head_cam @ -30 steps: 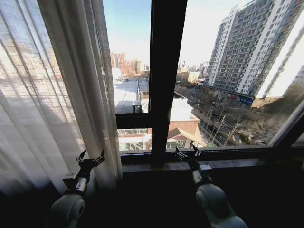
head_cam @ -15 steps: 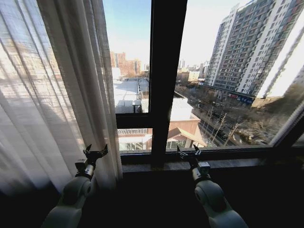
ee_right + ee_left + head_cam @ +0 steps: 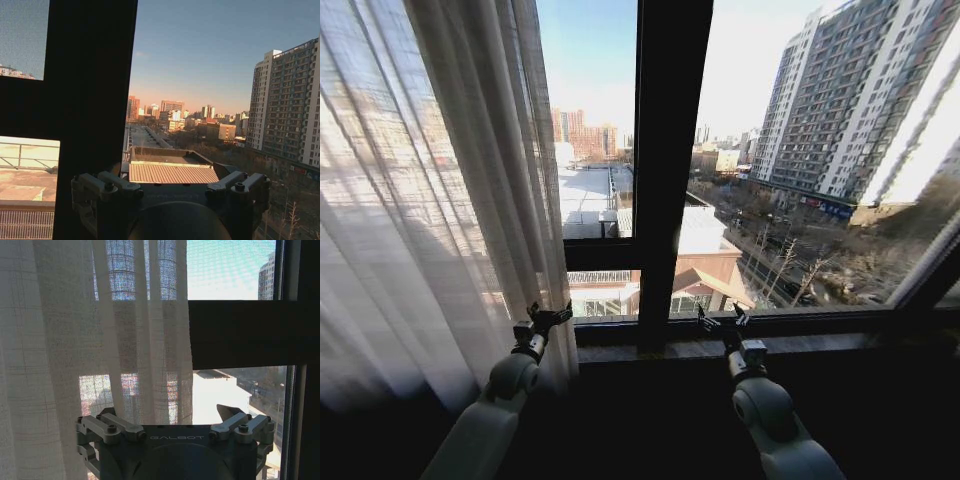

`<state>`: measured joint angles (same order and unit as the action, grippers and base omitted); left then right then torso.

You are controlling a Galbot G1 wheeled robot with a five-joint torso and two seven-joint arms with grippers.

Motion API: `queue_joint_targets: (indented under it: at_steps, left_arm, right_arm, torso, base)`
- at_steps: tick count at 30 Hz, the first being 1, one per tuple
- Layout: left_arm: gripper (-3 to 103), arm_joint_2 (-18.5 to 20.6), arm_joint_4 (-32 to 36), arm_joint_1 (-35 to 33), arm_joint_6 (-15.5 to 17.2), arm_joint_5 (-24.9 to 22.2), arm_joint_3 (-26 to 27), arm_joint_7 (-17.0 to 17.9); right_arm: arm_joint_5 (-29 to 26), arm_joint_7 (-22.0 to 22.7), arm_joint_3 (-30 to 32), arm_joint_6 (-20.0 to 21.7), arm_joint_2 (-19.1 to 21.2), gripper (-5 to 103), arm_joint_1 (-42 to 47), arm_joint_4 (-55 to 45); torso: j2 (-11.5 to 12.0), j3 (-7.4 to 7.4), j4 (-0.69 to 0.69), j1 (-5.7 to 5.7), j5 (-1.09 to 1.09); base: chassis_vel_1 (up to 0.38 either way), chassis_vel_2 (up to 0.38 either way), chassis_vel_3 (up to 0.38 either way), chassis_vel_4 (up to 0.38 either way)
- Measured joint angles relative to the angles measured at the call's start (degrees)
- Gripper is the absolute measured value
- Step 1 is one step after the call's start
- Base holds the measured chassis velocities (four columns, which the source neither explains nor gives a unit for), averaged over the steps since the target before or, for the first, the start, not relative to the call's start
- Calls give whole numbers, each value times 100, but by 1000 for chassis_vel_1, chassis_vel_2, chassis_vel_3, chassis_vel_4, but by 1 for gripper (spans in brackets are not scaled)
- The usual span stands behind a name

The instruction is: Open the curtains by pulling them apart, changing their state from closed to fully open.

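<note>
The curtains [image 3: 430, 190] are seen bunched on the robot's left side of the window. Their top and their far left part are cut off by the edge of the head view, and their lower end is lost in the dark below. The glass on the right side is left bare, and a city of tall buildings is seen through it.

The left gripper [image 3: 547, 318] is held up low by the sill [image 3: 770, 346], right at the inner edge of the curtains. Its fingers are spread apart, and nothing is held between them. In the left wrist view, the left gripper [image 3: 175, 426] is seen with its two fingers wide open, and the edge of the curtains [image 3: 100, 340] hangs just in front of it, closer to one finger than the other. Whether the cloth is touched by a finger cannot be told, because the fingertips are partly hidden by the gripper's own body.

The right gripper [image 3: 723, 320] is held up in front of the sill, just to the right of the dark window frame [image 3: 670, 170]. It is well apart from the curtains. Its fingers are open too, and nothing is held. In the right wrist view, the right gripper [image 3: 170, 187] is seen with the dark window frame [image 3: 90, 100] straight ahead, in front of one of its fingers. The lower part of each arm is dim but still seen.
</note>
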<state>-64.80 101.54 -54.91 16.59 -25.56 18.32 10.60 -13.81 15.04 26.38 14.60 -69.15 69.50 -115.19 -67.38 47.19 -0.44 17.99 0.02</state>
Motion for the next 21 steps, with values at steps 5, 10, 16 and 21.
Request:
queue_joint_targets:
  at_steps: [5,10,16,21]
  left_arm:
    - [99,-64,-97,102,40,-25,-91,247]
    - [78,-101,-109,156,49,-40,-120,564]
    - [56,5,-81,111,50,-124,-42,492]
    - [40,80,-26,20,49,-163,119,302]
  right_arm:
    - [-12,24,106,-17,25,100,29,0]
    - [-20,36,132,-33,18,100,32,20]
    - [-21,42,82,-36,-13,100,-15,18]
    - [-32,56,79,-36,9,100,-95,33]
  torso:
    - [0,0,0,0,0]
    - [0,0,0,0,-1]
    - [0,0,0,0,-1]
    - [0,0,1,-1,-1]
  base:
    - [0,0,0,0]
    - [0,0,0,0]
    - [0,0,0,0]
    - [0,0,0,0]
